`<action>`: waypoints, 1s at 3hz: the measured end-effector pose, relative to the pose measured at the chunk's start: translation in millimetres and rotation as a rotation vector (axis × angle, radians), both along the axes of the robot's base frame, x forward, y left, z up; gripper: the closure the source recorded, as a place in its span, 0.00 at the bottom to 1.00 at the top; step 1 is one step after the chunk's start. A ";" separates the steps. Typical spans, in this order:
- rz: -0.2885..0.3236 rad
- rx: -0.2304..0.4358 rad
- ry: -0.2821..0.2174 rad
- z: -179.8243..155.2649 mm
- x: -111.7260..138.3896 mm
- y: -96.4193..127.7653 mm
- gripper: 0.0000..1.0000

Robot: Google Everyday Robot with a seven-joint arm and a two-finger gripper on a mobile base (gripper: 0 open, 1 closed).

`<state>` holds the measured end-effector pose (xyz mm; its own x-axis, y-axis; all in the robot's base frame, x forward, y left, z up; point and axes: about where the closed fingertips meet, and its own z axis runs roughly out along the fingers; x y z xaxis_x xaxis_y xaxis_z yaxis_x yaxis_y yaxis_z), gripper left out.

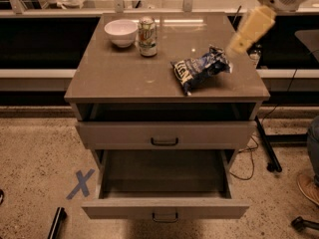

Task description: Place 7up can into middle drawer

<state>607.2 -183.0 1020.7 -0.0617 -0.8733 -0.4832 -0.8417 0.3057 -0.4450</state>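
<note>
The 7up can stands upright at the back left of the cabinet top, just right of the white bowl. The middle drawer is pulled out wide at the bottom, and its dark floor is bare. My gripper hangs from the cream arm at the upper right, above the right rear of the top, just right of the chip bag. It is far from the can and holds nothing that I can see.
A taller-fronted drawer above the open one is shut, with a dark open slot over it. A blue tape X marks the floor at the left. Cables and a stand leg lie at the right.
</note>
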 end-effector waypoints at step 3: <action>-0.055 0.420 -0.134 -46.4 156.9 113.7 0.00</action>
<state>764.1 -69.3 974.3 -0.0149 -0.5964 -0.8025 -0.7626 0.5259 -0.3767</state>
